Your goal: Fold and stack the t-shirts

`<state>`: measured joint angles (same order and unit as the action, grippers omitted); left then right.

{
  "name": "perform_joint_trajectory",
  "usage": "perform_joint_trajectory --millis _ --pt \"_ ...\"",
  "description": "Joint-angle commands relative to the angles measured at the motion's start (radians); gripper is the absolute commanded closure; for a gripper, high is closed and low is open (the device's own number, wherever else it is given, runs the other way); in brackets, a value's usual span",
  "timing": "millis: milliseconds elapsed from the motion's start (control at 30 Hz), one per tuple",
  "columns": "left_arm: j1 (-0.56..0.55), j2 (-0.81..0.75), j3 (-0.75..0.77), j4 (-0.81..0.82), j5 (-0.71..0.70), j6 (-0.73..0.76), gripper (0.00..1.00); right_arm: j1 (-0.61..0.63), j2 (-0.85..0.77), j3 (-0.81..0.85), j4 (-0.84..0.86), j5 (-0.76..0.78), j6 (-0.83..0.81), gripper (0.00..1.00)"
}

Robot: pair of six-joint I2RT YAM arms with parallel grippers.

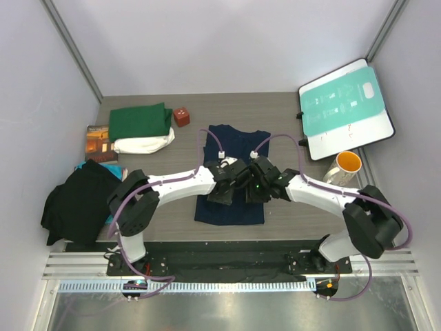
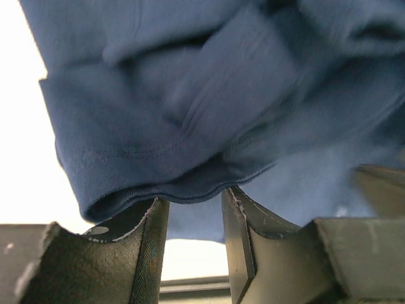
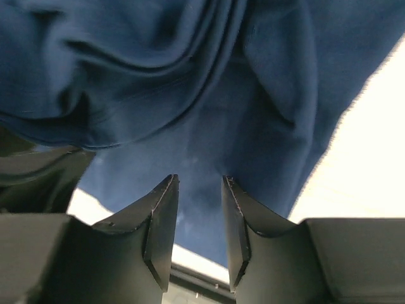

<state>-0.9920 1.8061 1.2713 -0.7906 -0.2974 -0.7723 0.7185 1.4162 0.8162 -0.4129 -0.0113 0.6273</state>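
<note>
White walls (image 1: 227, 41) enclose a grey table (image 1: 282, 110). Navy shirt (image 1: 234, 141) lies centre. Board (image 1: 344, 103) at 1 o'clock, print unreadable. Green shirt (image 1: 140, 122) sits on cream shirt (image 1: 143, 144) at 11 o'clock. Left gripper (image 2: 193, 202) and right gripper (image 3: 199, 180) are at the navy cloth, jaws apart.

The navy t-shirt (image 2: 190, 95) was soft, matt knit cloth with a stitched hem. The left gripper (image 2: 193, 204) had matt black fingers, finely rough-grained. The table (image 1: 275, 110) looked like matt grey wood grain.

Navy t-shirt (image 1: 229, 210) middle hidden under arms (image 1: 186, 183), folds blurred close up, white t-shirt (image 1: 145, 144) partly beneath green t-shirt (image 1: 140, 121)
</note>
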Motion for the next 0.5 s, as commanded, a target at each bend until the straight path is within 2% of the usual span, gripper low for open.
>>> perform_joint_trajectory --millis 0,200,467 --pt "0.026 0.035 0.036 0.097 -0.039 0.051 0.61 0.021 0.082 -0.052 0.175 -0.015 0.043 0.61" --pt "0.082 0.065 0.051 0.106 -0.075 0.07 0.62 0.036 0.176 -0.061 0.198 0.007 0.038 0.64" --pt "0.208 0.027 0.079 0.099 -0.14 0.108 0.63 0.038 0.181 -0.094 0.203 0.054 0.043 0.64"
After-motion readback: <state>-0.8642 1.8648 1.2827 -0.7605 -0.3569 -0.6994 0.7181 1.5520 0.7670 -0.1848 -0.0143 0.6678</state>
